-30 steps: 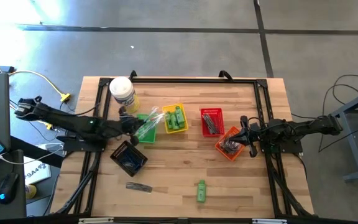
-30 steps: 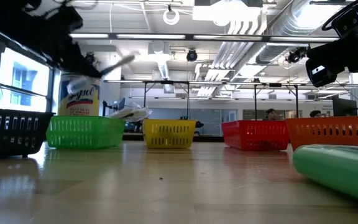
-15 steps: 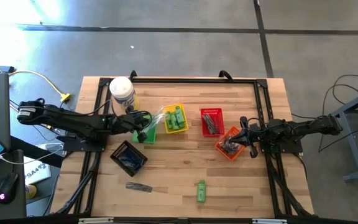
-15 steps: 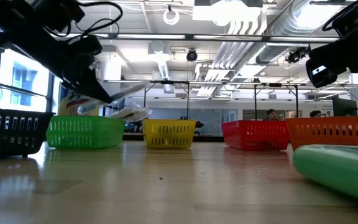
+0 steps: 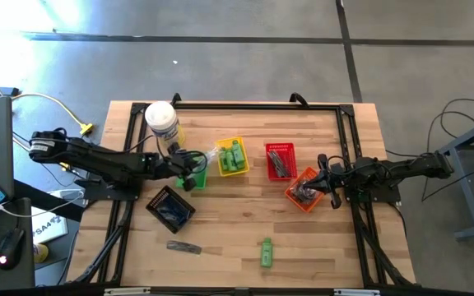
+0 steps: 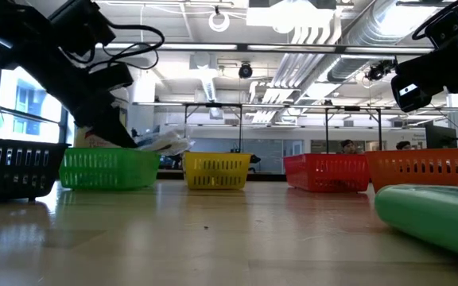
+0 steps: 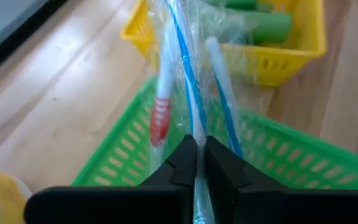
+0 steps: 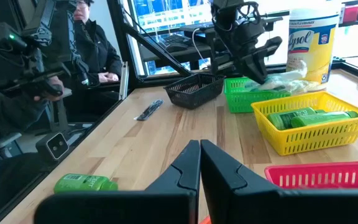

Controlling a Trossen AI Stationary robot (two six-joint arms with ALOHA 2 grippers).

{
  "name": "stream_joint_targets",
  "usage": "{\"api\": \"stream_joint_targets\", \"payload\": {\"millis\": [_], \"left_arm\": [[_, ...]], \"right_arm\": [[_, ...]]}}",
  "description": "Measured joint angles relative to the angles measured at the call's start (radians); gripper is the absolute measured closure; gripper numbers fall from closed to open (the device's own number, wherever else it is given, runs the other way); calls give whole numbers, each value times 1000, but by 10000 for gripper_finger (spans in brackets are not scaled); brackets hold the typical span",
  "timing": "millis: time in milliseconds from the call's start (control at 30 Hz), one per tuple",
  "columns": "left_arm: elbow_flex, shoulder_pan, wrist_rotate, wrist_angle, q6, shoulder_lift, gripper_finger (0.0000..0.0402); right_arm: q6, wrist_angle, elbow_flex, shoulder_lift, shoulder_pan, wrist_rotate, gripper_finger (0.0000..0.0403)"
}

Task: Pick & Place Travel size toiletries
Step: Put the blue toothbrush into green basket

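My left gripper point(image 5: 189, 166) hangs over the green basket point(image 5: 196, 176), shut on a clear-wrapped stick with a blue stripe point(image 7: 186, 68). That stick reaches from the fingers toward the yellow basket point(image 7: 294, 57). Two more wrapped sticks, one with a red head point(image 7: 159, 119), lie beside it over the green basket. Green bottles point(image 5: 234, 156) fill the yellow basket. One green bottle point(image 5: 266, 252) and a black razor-like stick point(image 5: 183, 247) lie on the table near its front. My right gripper point(image 8: 199, 163) is shut and holds nothing, by the orange basket point(image 5: 303, 191). My left gripper pinches the near end of the wrapped stick point(image 7: 196, 163) between its two fingers. The fingers slant down from the table's left and lie along the stick. The stick points away over the green basket toward the yellow basket's rim; whether its far end rests there cannot be told.
A large white jar point(image 5: 162, 122) stands behind the green basket. A red basket point(image 5: 280, 160) sits right of the yellow one, and a black basket point(image 5: 169, 207) lies near the left arm. People sit beyond the table's front side.
My left gripper has come down toward the green basket and a little toward the table's right, tipping its fingers lower. The wrapped stick, raised and slanting upward before, now lies low over the green basket's top.
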Motion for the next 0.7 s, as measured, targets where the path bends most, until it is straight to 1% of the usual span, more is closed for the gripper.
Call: {"api": "stream_joint_targets", "payload": {"millis": [100, 200, 333, 567, 700], "left_arm": [[0, 0, 23, -9, 3, 0, 367], [0, 0, 25, -25, 3, 0, 335], [0, 0, 19, -23, 3, 0, 286], [0, -1, -6, -15, 27, -15, 188], [0, 0, -6, -18, 30, -37, 146]], "right_arm": [[0, 0, 0, 0, 0, 0, 398], [0, -1, 0, 0, 0, 0, 398], [0, -2, 0, 0, 0, 0, 398], [0, -1, 0, 0, 0, 2, 398], [0, 0, 0, 0, 0, 2, 398]]}}
